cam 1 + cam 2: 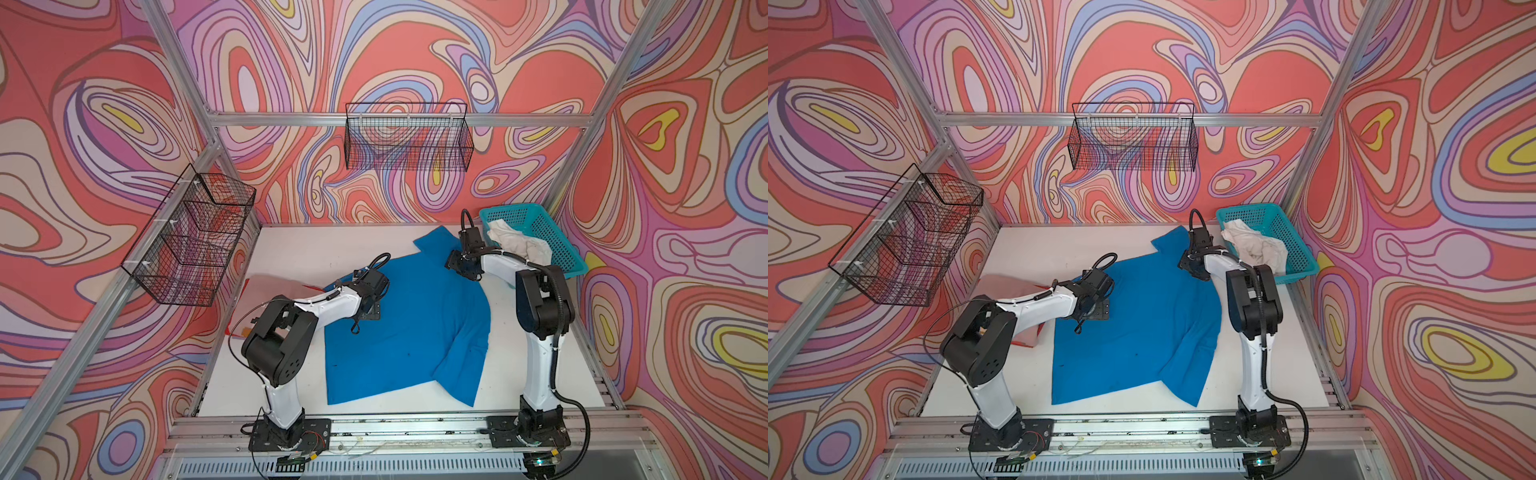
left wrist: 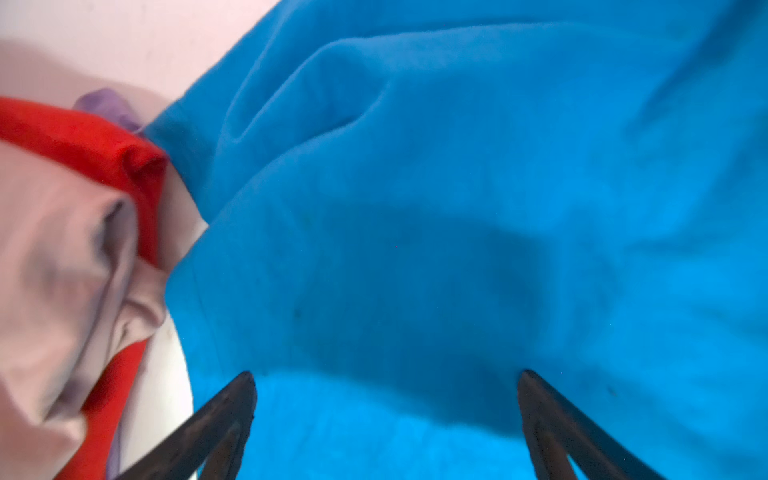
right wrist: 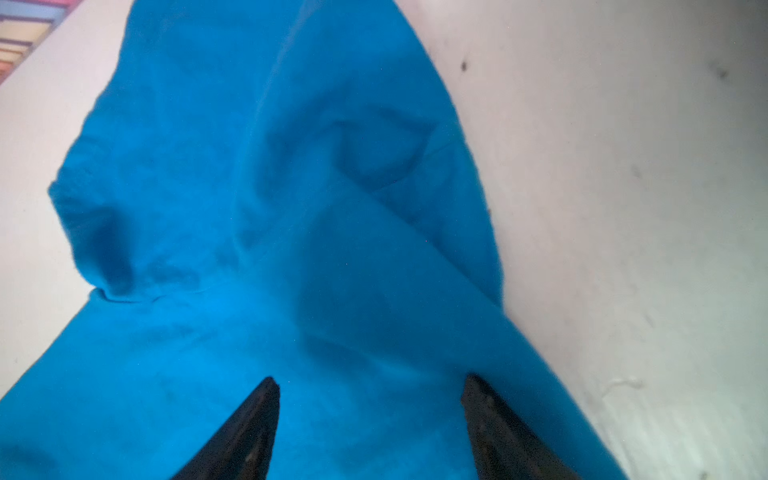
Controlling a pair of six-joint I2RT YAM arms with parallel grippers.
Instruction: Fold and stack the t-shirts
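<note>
A bright blue t-shirt (image 1: 407,332) (image 1: 1133,332) lies spread over the middle of the white table, one sleeve folded in at its right. My left gripper (image 1: 370,309) (image 2: 386,374) is open, its tips just above the shirt's far-left hem area. My right gripper (image 1: 461,266) (image 3: 370,380) is also open and hangs over the blue cloth by the far sleeve (image 3: 257,166). A pale pink t-shirt (image 1: 270,286) (image 2: 54,257) lies at the left, partly behind my left arm. An off-white t-shirt (image 1: 519,245) (image 1: 1254,245) is crumpled in the teal basket (image 1: 561,245).
Red cloth (image 2: 104,137) shows along the pink shirt's edge. Black wire baskets hang on the left wall (image 1: 195,237) and the back wall (image 1: 409,141). An aluminium rail (image 1: 395,428) with both arm bases runs along the table's front edge.
</note>
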